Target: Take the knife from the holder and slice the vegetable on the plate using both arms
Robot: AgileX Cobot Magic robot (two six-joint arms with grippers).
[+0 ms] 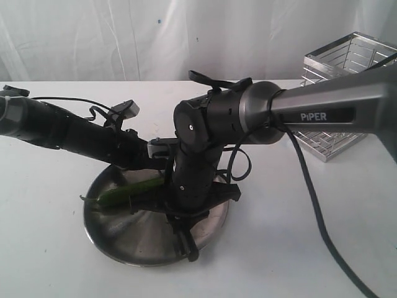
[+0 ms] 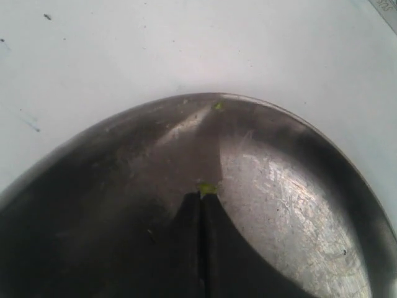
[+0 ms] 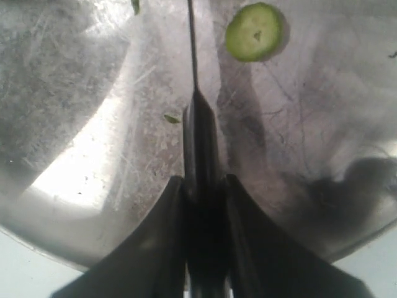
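On the white counter [image 1: 49,248], both arms meet over the steel plate [image 1: 118,239], with the wire holder [image 1: 347,74] well apart.
The right hand [image 3: 202,186] grips the knife [image 3: 197,130], blade edge-on above bare plate. The vegetable [image 1: 127,194] lies lengthwise across the plate's left part, left of that hand and nearer the left hand [image 2: 203,202], which is closed on only a green scrap. The vegetable is glossy dark green, and one pale round slice [image 3: 254,32] sits just beside the blade.
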